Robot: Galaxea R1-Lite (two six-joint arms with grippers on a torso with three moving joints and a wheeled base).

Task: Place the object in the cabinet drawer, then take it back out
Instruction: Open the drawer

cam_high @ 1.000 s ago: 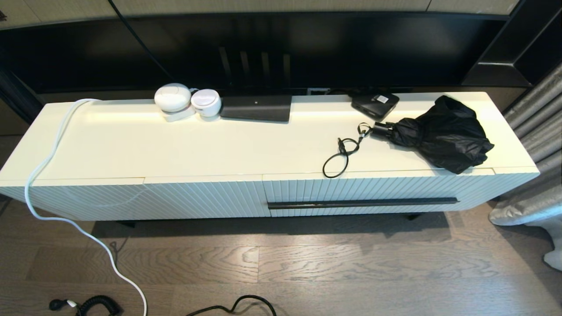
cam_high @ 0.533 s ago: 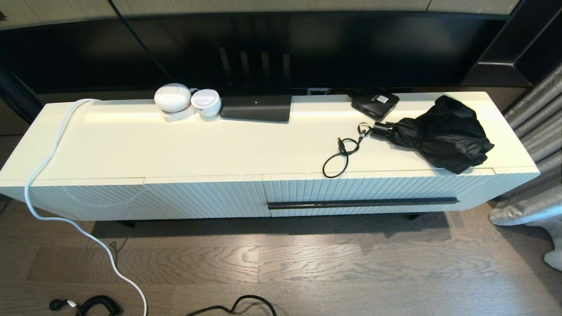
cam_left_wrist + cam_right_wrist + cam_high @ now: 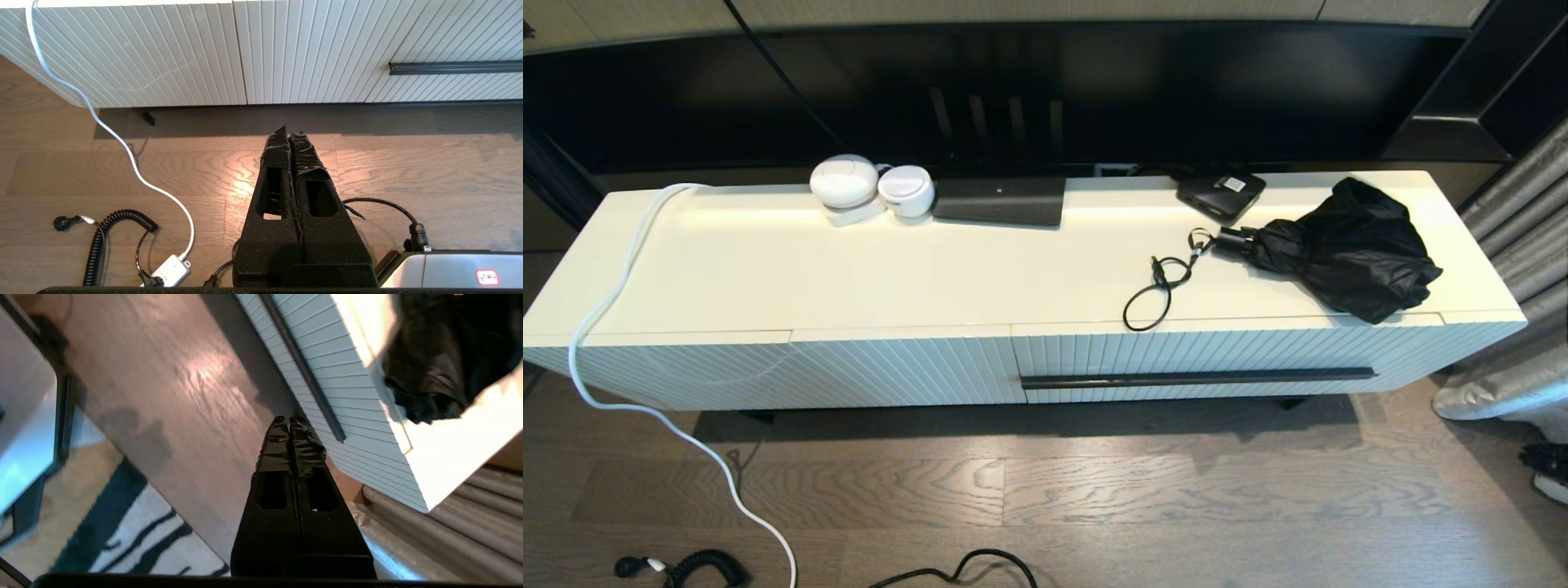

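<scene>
The cabinet drawer (image 3: 1217, 351) is closed; its white ribbed front carries a long black bar handle (image 3: 1197, 378). A folded black umbrella (image 3: 1347, 249) lies on the cabinet top above the drawer's right end, its strap toward the left. My right gripper (image 3: 289, 421) is shut and empty, high over the floor off the cabinet's right end, with the handle (image 3: 302, 367) and umbrella (image 3: 433, 367) ahead of it. Its dark tip (image 3: 1547, 461) shows at the head view's right edge. My left gripper (image 3: 289, 132) is shut and empty, well above the floor facing the cabinet front, left of the handle (image 3: 455, 67).
A looped black cord (image 3: 1156, 290), two white round devices (image 3: 870, 189), a black box (image 3: 1001, 200) and a small black box (image 3: 1219, 192) sit on the top. A white cable (image 3: 605, 327) hangs down the left side. Grey curtain (image 3: 1503, 376) stands at the right; cables (image 3: 118, 228) lie on the floor.
A dark gripper tip has come into the head view at the lower right edge. The umbrella, the drawer and the other things have not moved.
</scene>
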